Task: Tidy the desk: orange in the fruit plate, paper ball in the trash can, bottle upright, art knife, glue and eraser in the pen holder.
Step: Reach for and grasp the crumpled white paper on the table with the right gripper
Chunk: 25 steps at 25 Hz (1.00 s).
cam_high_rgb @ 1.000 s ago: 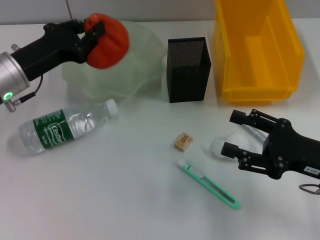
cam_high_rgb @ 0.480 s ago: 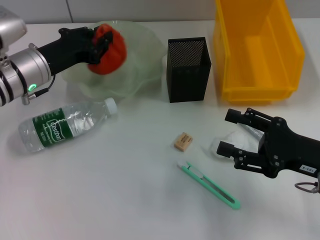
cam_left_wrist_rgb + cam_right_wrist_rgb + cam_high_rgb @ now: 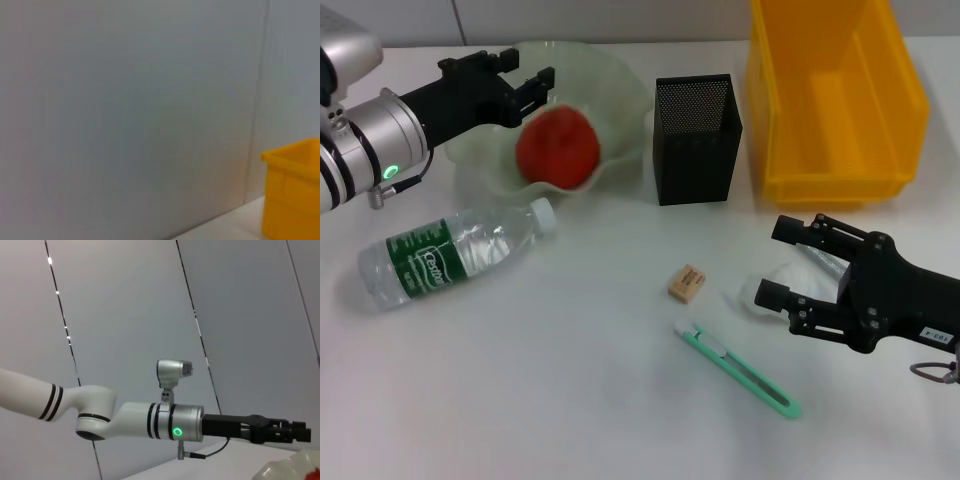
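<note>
Orange (image 3: 557,150) lies in the pale green fruit plate (image 3: 620,80) at the far left, just nearer than the left gripper (image 3: 525,77), whose fingers are spread apart and touch nothing. Paper ball (image 3: 767,287) sits at the near right, on the table well below the parted fingers of the right gripper (image 3: 782,264), not clamped.

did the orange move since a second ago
Yes. The orange has dropped out of the left gripper and now lies in the fruit plate, nearer the pen holder than before.
</note>
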### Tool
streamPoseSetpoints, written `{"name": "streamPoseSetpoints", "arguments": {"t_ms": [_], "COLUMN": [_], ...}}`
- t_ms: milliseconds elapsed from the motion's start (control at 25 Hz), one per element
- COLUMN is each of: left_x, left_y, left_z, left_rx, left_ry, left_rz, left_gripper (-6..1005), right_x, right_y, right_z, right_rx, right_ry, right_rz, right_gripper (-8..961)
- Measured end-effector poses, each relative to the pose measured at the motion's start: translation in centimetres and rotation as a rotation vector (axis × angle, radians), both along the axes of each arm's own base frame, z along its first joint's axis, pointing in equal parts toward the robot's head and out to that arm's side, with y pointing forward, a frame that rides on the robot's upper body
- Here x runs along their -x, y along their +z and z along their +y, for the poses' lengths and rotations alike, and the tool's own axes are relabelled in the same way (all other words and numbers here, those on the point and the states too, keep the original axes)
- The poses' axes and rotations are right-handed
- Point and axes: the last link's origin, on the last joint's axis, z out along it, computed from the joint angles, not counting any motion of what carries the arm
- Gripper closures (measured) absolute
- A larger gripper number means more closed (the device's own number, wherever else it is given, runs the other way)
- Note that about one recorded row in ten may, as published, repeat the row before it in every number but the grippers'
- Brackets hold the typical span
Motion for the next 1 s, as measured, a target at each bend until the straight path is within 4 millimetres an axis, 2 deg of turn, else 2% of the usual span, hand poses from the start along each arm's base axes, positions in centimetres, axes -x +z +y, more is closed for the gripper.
{"name": "streamPoseSetpoints", "arguments": {"t_ms": [80,200,280,320,560,640,680,840,880,960,1000], "left_x": [-0.1,-1.7,-1.9,-2.7,-3.0,-3.0,-2.2,-1.2,-0.1,0.4,0.6], "left_y": [0.1,0.9,1.1,1.9,4.3,4.5,5.0,4.6,3.8,3.5,3.4], "left_z": [-0.2,-2.0,-2.5,-4.6,-10.3,-10.8,-13.5,-15.1,-16.0,-16.3,-16.4], "left_rx": [0.004,0.062,0.073,0.121,0.224,0.239,0.325,0.392,0.397,0.372,0.363], "left_ry": [-0.011,-0.132,-0.156,-0.260,-0.484,-0.499,-0.550,-0.541,-0.478,-0.442,-0.433], "left_rz": [-0.015,-0.154,-0.180,-0.253,-0.355,-0.363,-0.380,-0.368,-0.380,-0.404,-0.412], "left_gripper": [547,420,340,300,262,264,266,270,271,271,271], "right_x": [0.0,0.0,0.0,0.0,-0.2,-0.2,-0.2,-0.2,-0.2,0.2,0.8], "right_y": [0.0,0.0,0.0,0.0,0.1,0.1,0.1,0.4,0.5,1.8,3.6], "right_z": [0.0,0.0,0.1,0.1,0.1,0.1,0.1,0.4,0.5,1.0,1.9], "right_rx": [-0.001,-0.002,-0.002,-0.003,-0.005,-0.006,-0.006,-0.019,-0.021,-0.023,-0.015], "right_ry": [0.000,-0.001,-0.001,-0.002,-0.008,-0.008,-0.008,-0.020,-0.024,-0.039,-0.050], "right_rz": [0.000,0.000,0.000,-0.001,-0.005,-0.006,-0.006,0.003,0.007,0.046,0.083], "right_gripper": [146,146,146,146,146,146,146,146,146,146,146]}}
